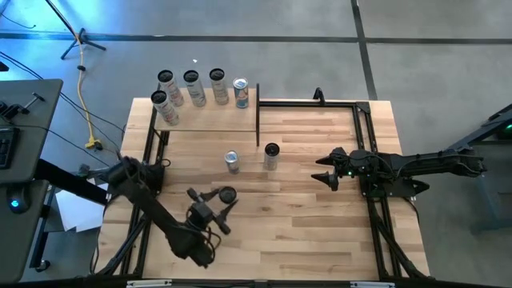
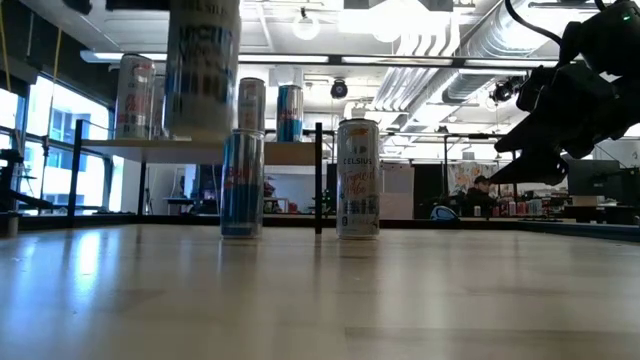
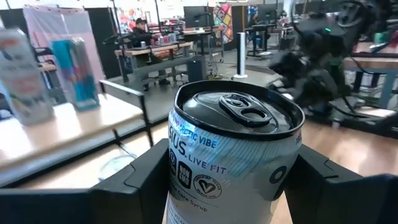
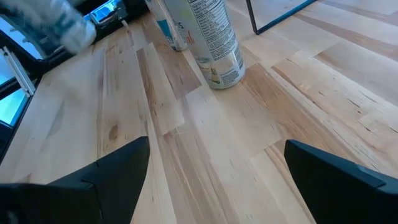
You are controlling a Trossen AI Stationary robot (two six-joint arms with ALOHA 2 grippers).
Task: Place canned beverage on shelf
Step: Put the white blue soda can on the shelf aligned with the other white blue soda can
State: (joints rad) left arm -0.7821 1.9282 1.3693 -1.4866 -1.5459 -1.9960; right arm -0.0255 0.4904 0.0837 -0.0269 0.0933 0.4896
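A white canned beverage with a dark top stands upright between the fingers of my left gripper, which is shut on it over the near left of the table. In the low view this can hangs well above the tabletop. The shelf, a pale board on black posts, stands at the far left with several cans on it. A blue can and a white can stand on their bases on the table in front of it. My right gripper waits open at the right. My left gripper pinches the can's side wall between its two fingers, a little below the top rim, one finger on each side. The fingers lie level and come from the table's near left. The can stands upright, lifted clear of the table.
A black post stands at the shelf's right end, and a bare black frame runs along the far right. The two standing cans lie between the held can and the shelf. Bare tabletop stretches along the near side.
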